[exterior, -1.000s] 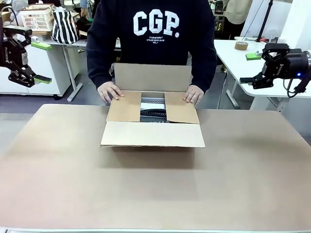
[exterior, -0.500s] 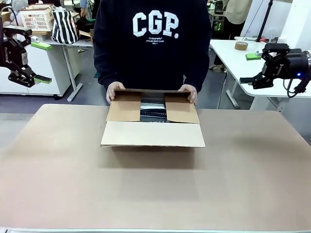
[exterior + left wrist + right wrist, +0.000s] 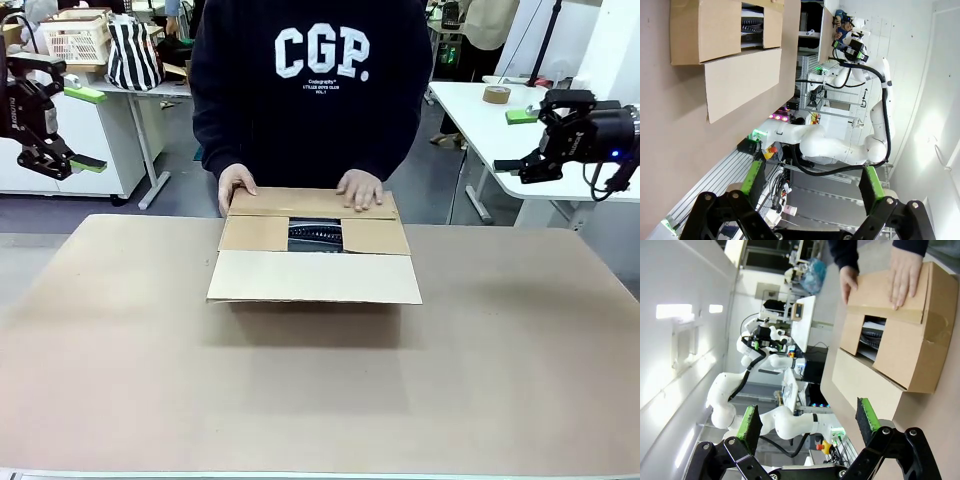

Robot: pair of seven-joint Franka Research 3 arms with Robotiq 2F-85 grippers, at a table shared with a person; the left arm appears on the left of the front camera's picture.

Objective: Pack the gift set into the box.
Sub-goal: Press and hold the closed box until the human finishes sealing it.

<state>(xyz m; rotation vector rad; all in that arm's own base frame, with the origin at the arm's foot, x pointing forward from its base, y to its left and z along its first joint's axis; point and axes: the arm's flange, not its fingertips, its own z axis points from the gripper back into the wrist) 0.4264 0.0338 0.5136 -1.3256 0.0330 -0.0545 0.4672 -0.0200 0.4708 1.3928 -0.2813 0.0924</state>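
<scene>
The brown cardboard box (image 3: 314,276) sits at the table's far middle, in front of a person. Its two side flaps are folded in and its near flap sticks out flat toward me. The person's hands (image 3: 358,188) press the far flap down over the opening. Through the remaining gap shows the dark gift set (image 3: 315,236) with pale lines, lying inside the box. My left gripper (image 3: 88,130) hangs open, high at the far left, away from the box. Open too is my right gripper (image 3: 510,140), raised at the far right. The wrist views show the box (image 3: 725,30) (image 3: 900,350), the gift set (image 3: 752,25) (image 3: 872,335) and both open grippers (image 3: 812,182) (image 3: 807,420).
The tan tabletop (image 3: 320,390) stretches wide in front of the box. Behind it stand a white side table (image 3: 500,130) with a tape roll (image 3: 496,94) on the right, and a basket (image 3: 75,38) and striped bag (image 3: 133,55) on the left.
The person has folded the upright far flap down onto the box and laid both hands on it. Both arms have stayed still.
</scene>
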